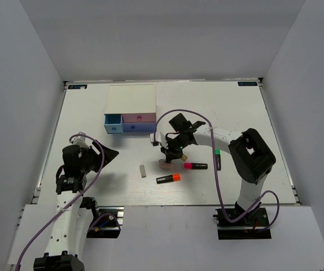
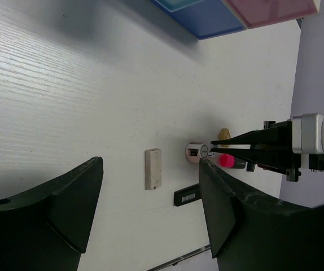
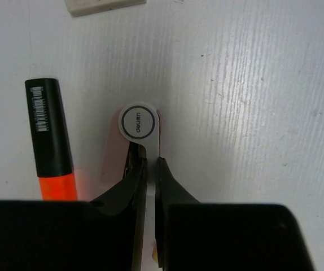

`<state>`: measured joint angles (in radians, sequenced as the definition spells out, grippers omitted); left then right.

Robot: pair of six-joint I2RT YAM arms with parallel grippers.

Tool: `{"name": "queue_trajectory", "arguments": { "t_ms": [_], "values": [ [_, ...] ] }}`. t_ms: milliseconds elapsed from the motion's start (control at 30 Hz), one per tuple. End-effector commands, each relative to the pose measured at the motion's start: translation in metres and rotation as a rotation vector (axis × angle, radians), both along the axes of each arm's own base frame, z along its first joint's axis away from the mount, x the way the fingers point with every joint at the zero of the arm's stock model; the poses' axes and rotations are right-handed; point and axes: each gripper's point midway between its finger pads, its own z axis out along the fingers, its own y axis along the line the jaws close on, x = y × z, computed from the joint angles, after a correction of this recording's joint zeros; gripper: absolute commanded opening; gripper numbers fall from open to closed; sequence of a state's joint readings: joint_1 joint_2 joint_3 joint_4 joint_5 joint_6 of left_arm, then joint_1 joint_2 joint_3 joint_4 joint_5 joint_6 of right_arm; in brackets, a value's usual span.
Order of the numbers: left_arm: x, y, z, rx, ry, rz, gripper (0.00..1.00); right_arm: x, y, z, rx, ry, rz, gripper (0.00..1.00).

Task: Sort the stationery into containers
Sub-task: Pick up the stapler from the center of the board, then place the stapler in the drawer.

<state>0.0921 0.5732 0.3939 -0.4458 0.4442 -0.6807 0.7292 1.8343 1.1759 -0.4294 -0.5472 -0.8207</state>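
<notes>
White table (image 1: 88, 130): cream-topped drawer box (image 1: 131, 100), grey-white eraser (image 1: 143, 171), orange highlighter (image 1: 168, 178), pink highlighter (image 1: 196, 166), green highlighter (image 1: 218, 160), pinkish-white piece (image 3: 138, 122), tan block (image 2: 224, 134)

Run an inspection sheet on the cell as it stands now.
Surface: white table, faint grain.
Job's things: drawer box at the back, coloured fronts facing the arms. Eraser, orange highlighter, pink highlighter, green highlighter and tan block lie loose on the table.
Clutter: nothing seen.
Grippers: right gripper shut on the pinkish-white piece, which lies on the table. Left gripper open, empty.
Cables: purple cable arcs over the right arm; second cable at the left arm.
Surroundings: plain grey walls on three sides.
</notes>
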Motion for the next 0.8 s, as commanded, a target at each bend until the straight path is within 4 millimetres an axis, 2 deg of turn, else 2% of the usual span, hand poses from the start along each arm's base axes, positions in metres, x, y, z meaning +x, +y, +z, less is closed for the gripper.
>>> {"name": "queue_trajectory", "arguments": {
  "t_ms": [0, 133, 200, 233, 300, 333, 367, 433, 500, 567, 633, 667, 700, 767],
  "values": [
    [0.004, 0.002, 0.016, 0.009, -0.04, 0.007, 0.78, -0.006, 0.007, 0.021, 0.037, 0.01, 0.054, 0.0],
    [0.004, 0.002, 0.016, 0.009, -0.04, 0.007, 0.78, 0.003, 0.017, 0.063, 0.111, -0.052, 0.052, 0.0],
    [0.003, 0.001, 0.013, 0.0, -0.035, 0.012, 0.78, 0.014, 0.027, 0.099, 0.174, -0.128, 0.049, 0.0],
    [0.003, 0.001, 0.013, 0.0, -0.034, 0.012, 0.78, 0.017, 0.029, 0.106, 0.183, -0.139, 0.034, 0.0],
    [0.003, 0.001, 0.012, 0.001, -0.044, 0.012, 0.78, 0.031, 0.04, 0.14, 0.246, -0.209, 0.017, 0.0],
    [0.002, -0.001, 0.013, -0.011, -0.041, 0.009, 0.78, 0.033, 0.044, 0.149, 0.26, -0.208, -0.007, 0.0],
    [0.001, -0.001, 0.011, -0.011, -0.041, 0.009, 0.78, 0.045, 0.052, 0.171, 0.305, -0.262, -0.017, 0.0],
    [0.001, -0.001, 0.011, -0.011, -0.041, 0.009, 0.78, 0.057, 0.064, 0.19, 0.355, -0.314, -0.046, 0.0],
    [0.001, -0.001, 0.013, -0.011, -0.05, 0.009, 0.78, 0.069, 0.08, 0.222, 0.428, -0.387, -0.064, 0.0],
    [0.001, -0.001, 0.013, -0.011, -0.05, 0.009, 0.78, 0.079, 0.096, 0.229, 0.442, -0.419, -0.087, 0.0],
    [0.001, -0.001, 0.01, -0.011, -0.048, 0.009, 0.78, 0.092, 0.116, 0.252, 0.497, -0.493, -0.109, 0.0],
    [0.0, -0.002, 0.011, -0.023, -0.045, 0.005, 0.78, 0.096, 0.124, 0.249, 0.499, -0.496, -0.121, 0.0],
    [0.0, -0.002, 0.012, -0.022, -0.055, 0.005, 0.78, 0.1, 0.134, 0.271, 0.552, -0.54, -0.127, 0.0],
    [-0.001, -0.003, 0.009, -0.03, -0.042, 0.01, 0.78, 0.111, 0.155, 0.272, 0.584, -0.601, -0.16, 0.0]
  ]
}}
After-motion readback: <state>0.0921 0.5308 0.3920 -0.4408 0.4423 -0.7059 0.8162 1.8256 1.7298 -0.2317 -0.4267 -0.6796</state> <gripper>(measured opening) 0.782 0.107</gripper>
